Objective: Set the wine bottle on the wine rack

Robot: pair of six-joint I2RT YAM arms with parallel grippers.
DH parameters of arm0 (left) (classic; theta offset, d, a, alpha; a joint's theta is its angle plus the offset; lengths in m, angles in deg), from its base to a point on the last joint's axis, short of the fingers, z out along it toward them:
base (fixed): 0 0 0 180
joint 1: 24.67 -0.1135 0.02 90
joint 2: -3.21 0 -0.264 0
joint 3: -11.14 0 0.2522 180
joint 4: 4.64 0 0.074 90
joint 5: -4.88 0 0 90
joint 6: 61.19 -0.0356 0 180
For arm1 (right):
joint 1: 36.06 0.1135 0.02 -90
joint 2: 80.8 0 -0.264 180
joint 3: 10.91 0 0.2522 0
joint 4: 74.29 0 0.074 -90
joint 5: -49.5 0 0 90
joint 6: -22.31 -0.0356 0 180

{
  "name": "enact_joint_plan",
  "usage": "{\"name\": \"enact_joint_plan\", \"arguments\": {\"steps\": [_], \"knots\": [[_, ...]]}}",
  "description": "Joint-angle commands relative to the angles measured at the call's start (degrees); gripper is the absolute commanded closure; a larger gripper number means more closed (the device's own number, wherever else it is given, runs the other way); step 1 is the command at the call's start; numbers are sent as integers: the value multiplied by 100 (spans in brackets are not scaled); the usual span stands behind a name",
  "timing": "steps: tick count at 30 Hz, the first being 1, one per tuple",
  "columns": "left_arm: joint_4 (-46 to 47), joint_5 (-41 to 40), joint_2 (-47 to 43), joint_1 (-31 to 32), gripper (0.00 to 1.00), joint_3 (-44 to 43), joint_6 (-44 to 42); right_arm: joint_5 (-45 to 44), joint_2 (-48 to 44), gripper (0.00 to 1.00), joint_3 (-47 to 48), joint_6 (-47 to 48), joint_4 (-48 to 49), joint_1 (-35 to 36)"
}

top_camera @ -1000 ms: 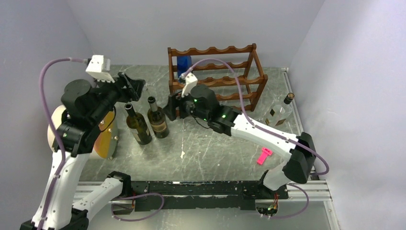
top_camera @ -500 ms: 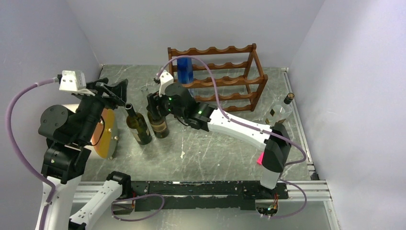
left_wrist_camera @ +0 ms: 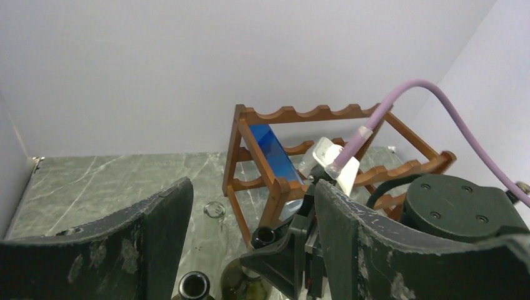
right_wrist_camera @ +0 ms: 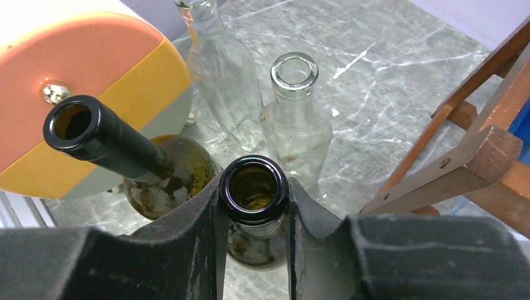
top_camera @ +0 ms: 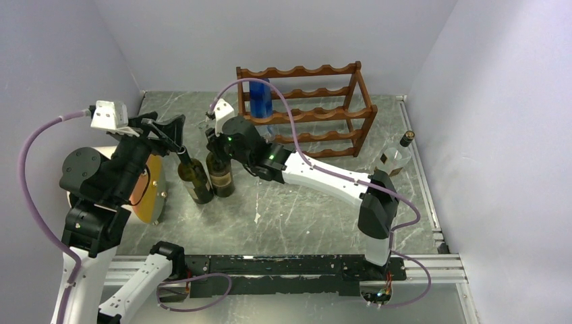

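Observation:
Two dark green wine bottles stand left of centre. My right gripper [top_camera: 214, 143] is shut on the neck of the right-hand wine bottle [top_camera: 221, 177]. In the right wrist view both fingers press just under the open mouth of that wine bottle [right_wrist_camera: 253, 184]. The other dark bottle [top_camera: 195, 182] stands close on its left. My left gripper [top_camera: 168, 131] hangs open above that bottle's neck, holding nothing. The reddish-brown wine rack [top_camera: 307, 111] stands behind, with a blue bottle [top_camera: 262, 98] lying in its left end. The left wrist view shows the wine rack [left_wrist_camera: 300, 115] between the wide-apart fingers [left_wrist_camera: 156, 237].
Two clear glass bottles [right_wrist_camera: 294, 119] stand just behind the held one, near the rack's left leg [right_wrist_camera: 437, 144]. An orange and yellow disc [top_camera: 145, 192] leans at the left, beside the dark bottles. Another clear bottle [top_camera: 394, 158] with a dark stopper stands by the right wall.
My right arm swung left from the rack's front to the right-hand dark bottle, and its jaws closed on the neck. My left arm shifted back and left, gripper still open.

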Motion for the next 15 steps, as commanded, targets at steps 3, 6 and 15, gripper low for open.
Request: {"name": "enact_joint_plan", "arguments": {"steps": [3,6,15], "knots": [[310,1143,-24,-50,24,228,-497,-294,-508,93,-586,12,467,67],[472,1557,-115,-50,22,550,-779,-347,-1027,98,-1017,-72,666,67],[1006,3410,-130,-45,22,1578,-1071,-316,-2678,100,-2250,-369,723,63]]}}
